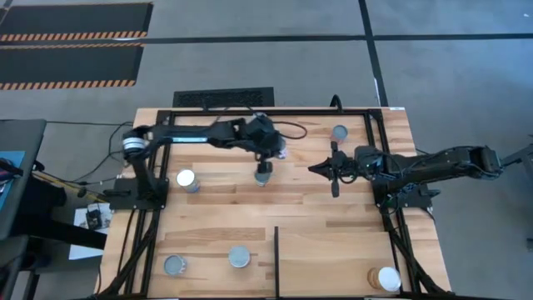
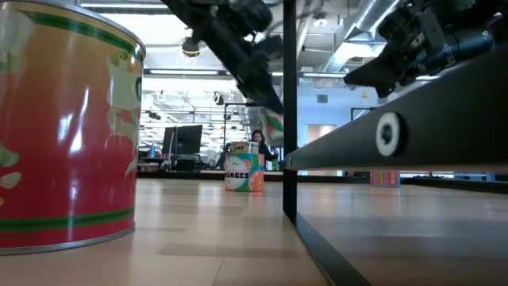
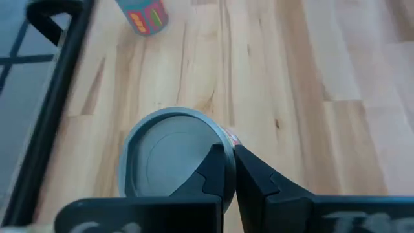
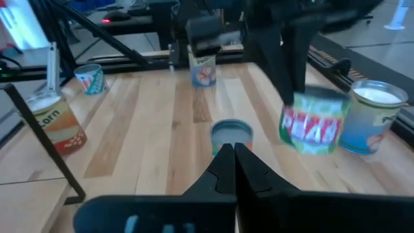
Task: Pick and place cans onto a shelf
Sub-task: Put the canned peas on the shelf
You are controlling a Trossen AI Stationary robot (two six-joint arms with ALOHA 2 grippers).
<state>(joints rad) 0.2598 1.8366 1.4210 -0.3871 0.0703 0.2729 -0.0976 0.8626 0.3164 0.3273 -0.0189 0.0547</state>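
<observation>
Because the can (image 3: pixel 162 155) has the left gripper (image 3: pixel 229 158) holding it in the air with its rim pinched between both fingers, it could drop if the fingers open now. I think the can must be set down first. The can is held straight up, its long way up and down, round top facing the ceiling. It hangs over mid-table (image 1: pixel 216 217), well away from the shelf (image 1: pixel 333 258). The right gripper (image 1: pixel 316 169), pressed together and empty, waits nearby.
</observation>
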